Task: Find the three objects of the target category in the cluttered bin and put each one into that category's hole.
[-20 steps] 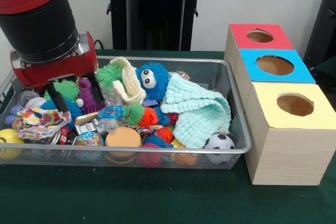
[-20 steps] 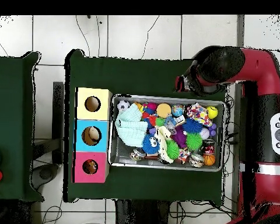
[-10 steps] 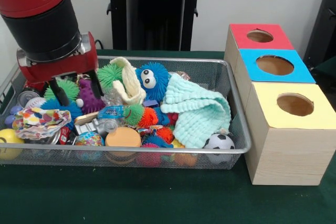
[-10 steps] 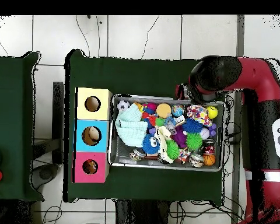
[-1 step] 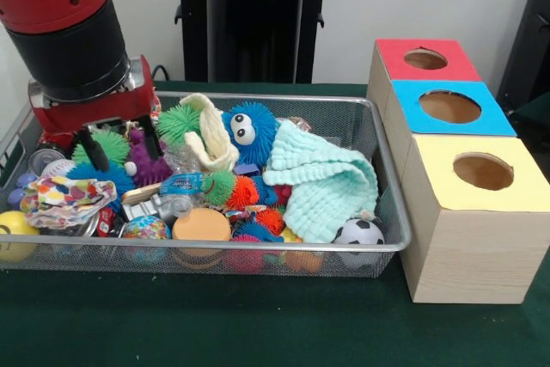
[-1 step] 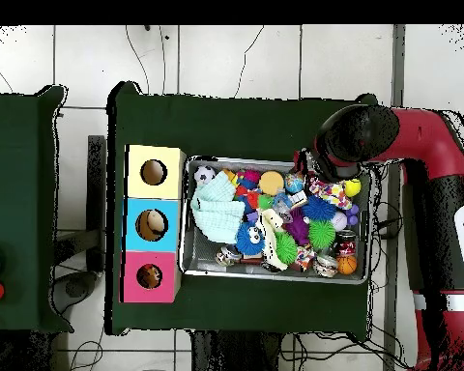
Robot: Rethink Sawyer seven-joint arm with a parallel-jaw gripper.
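The gripper [image 5: 116, 145] hangs over the left end of the wire bin [image 5: 391, 212], its two black fingers [image 5: 90, 150] spread wide and holding nothing, their tips still above the toys; between and just behind them sit a green spiky ball [image 5: 109, 145] and a purple knobbly toy [image 5: 144, 159], with a blue spiky ball [image 5: 103, 174] just nearer. Which category is wanted I cannot tell from here, but the spiky balls look the likeliest set; there are more of them, a green one [image 5: 179, 122] further right, a blue one with eyes [image 5: 249, 131] at the middle, an orange one [image 5: 242, 192] nearer the front.

I would judge these balls very light and soft, rubbery, springy enough to squirm out of a shallow pinch; the fingers should close across the round body, not on the hairs alone. The heap is loose; a patterned cloth [image 5: 62, 197] lies just near of the fingers and could snag, and a mint knitted cloth [image 5: 331, 182] covers the right side, perhaps hiding more.

The three boxes stand right of the bin on the table [image 5: 258, 324]: red [image 5: 391, 58] farthest, blue [image 5: 408, 96], yellow [image 5: 438, 165] nearest, each with a round hole on top.
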